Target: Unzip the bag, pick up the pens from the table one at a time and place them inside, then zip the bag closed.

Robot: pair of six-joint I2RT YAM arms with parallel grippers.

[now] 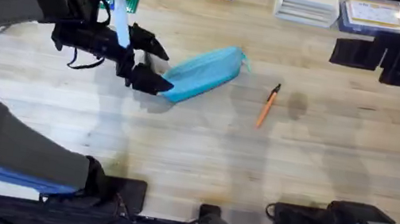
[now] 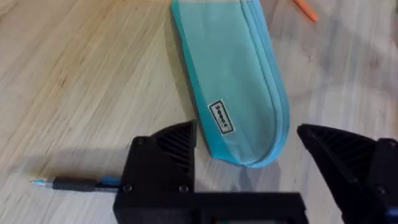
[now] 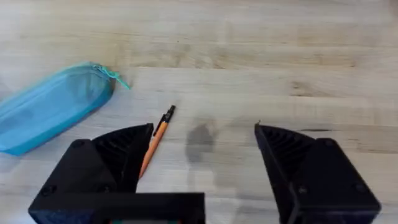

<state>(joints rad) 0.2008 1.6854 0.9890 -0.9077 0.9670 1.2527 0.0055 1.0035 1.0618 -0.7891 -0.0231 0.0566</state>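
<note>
The left gripper (image 1: pixel 151 62) is spread wide, its two black fingers (image 2: pixel 165 158) straddling the near, rounded end of the bag (image 1: pixel 204 72) without visibly touching it. Nothing is held between them. In the left wrist view a dark pen (image 2: pixel 78 183) with a blue section lies flat on the table (image 1: pixel 201 152) beside one finger, partly hidden under it, just clear of the bag's end.

The bag lies flat and diagonal on the table, left of centre in the overhead view. Its zipper runs along one long edge, and the pull tab (image 3: pixel 118 78) sits at the far end. Whether the zipper is open or closed cannot be determined, and the contents of the bag are not visible. A small label (image 2: pixel 221 117) is stitched on the upper face near the rounded end.

The orange pen (image 1: pixel 267 105) with a dark tip lies on the table to the right of the bag, apart from it.

The right gripper (image 3: pixel 202 149) hangs above the table with its fingers apart and empty; in its wrist view the orange pen lies below, close to one finger.
</note>
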